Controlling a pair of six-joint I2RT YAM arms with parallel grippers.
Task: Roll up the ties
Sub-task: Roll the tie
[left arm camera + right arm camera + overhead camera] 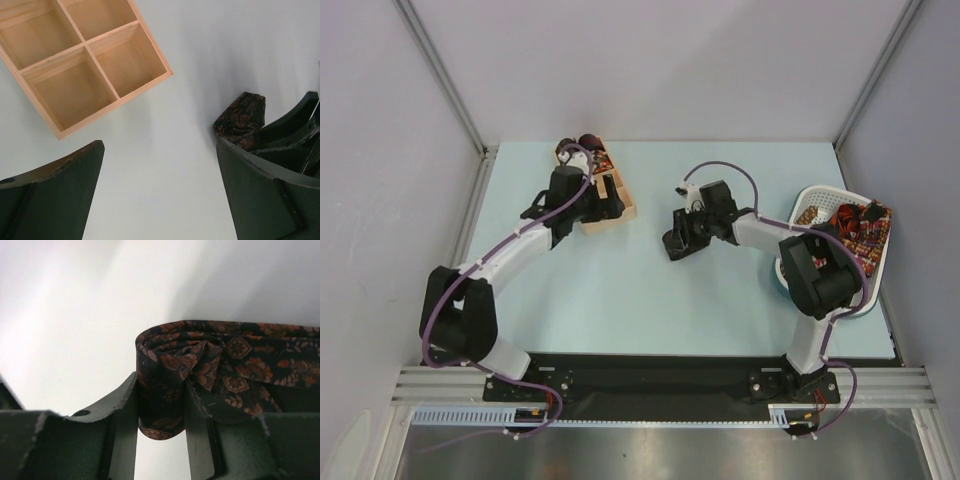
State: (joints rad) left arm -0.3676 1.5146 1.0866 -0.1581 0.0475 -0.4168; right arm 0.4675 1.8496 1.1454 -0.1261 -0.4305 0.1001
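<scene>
Bright, diffuse light; soft, faint shadows.

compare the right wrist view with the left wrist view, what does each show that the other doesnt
Only the right wrist view shows the grip up close: the right hand shut on the folded end of the tie. Only the left wrist view shows the wooden box, its visible compartments empty, and the open left hand. Both show the pale table and some dark patterned tie fabric.

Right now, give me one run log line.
stage: rolling | right gripper: shut on dark tie | left gripper: open, empty, beside wooden box
</scene>
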